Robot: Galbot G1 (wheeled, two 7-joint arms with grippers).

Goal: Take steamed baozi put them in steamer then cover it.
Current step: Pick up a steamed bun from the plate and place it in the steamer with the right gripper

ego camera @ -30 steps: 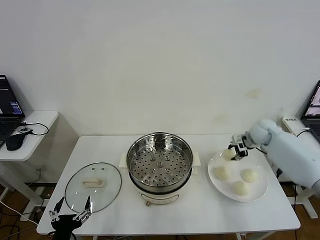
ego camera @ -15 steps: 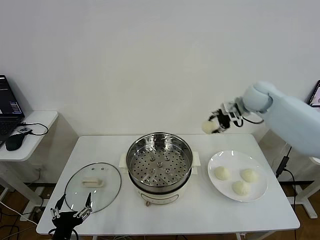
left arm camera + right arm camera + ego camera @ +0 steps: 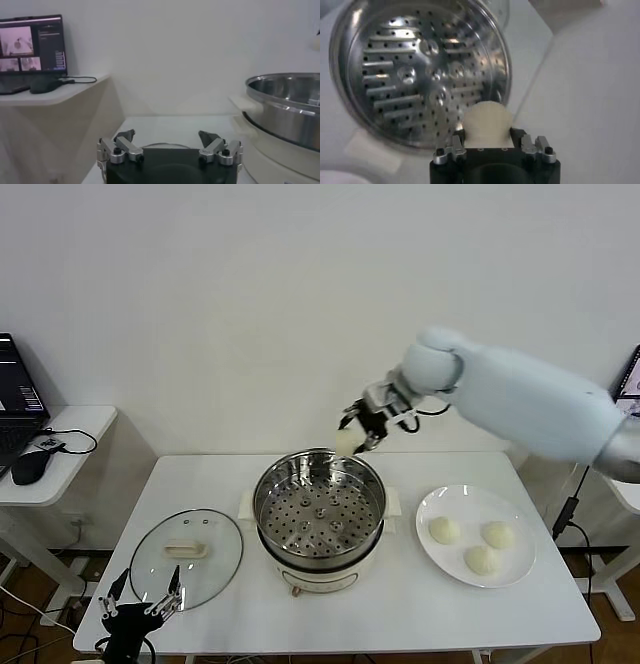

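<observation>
The steamer (image 3: 320, 519) stands at the table's middle, its perforated tray bare. My right gripper (image 3: 357, 432) is shut on one baozi (image 3: 347, 443) and holds it in the air above the steamer's far right rim. In the right wrist view the baozi (image 3: 487, 123) sits between the jaws over the edge of the steamer's tray (image 3: 415, 70). Three baozi (image 3: 443, 530) (image 3: 497, 534) (image 3: 481, 559) lie on the white plate (image 3: 452, 500) to the right. The glass cover (image 3: 187, 556) lies flat on the table at the left. My left gripper (image 3: 140, 609) is open and empty, at the table's front left edge just in front of the cover.
A side table (image 3: 60, 446) with a laptop and mouse stands at the far left. The left wrist view shows the steamer's wall (image 3: 287, 117) off to one side and the side table (image 3: 50, 92) beyond. A wall is close behind the table.
My right gripper has lifted one baozi off the plate and carried it up and left, from above the plate to above the steamer's far right rim. The left arm has hardly moved.
</observation>
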